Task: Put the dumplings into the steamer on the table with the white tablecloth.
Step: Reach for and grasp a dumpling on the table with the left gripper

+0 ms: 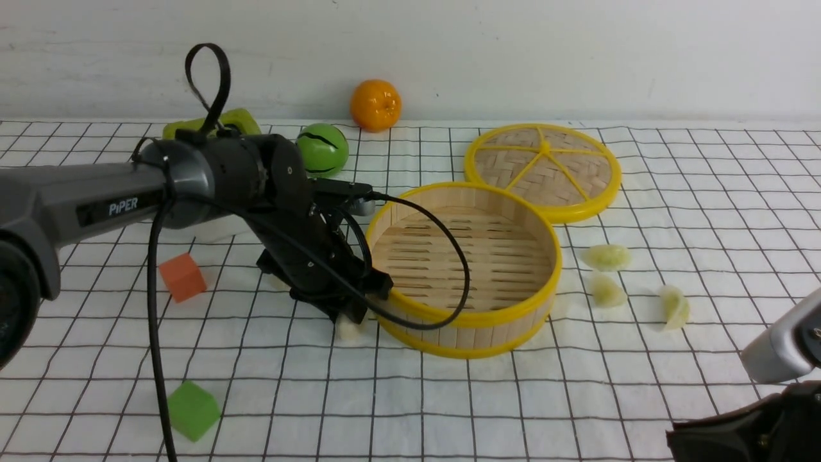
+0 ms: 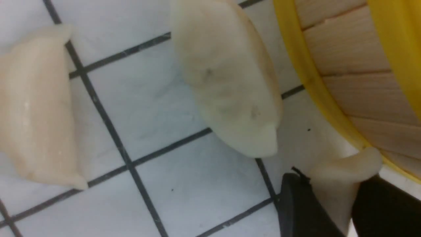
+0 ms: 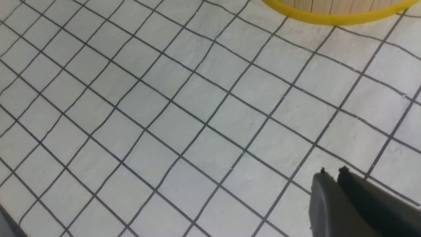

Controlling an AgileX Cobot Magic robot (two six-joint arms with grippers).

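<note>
On tablecloth (image 2: 164,98), left gripper (image 2: 332,197) pinches dumpling (image 2: 342,168) beside steamer (image 2: 348,59).

On tablecloth (image 1: 577,398): steamer (image 1: 463,338) centred, lid (image 1: 542,170) behind-right of it, three dumplings (image 1: 606,256) to its right, more at its front-left.

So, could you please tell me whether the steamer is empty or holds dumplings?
Empty: the steamer's visible slatted floor is bare, with three dumplings on the tablecloth beside it.
</note>
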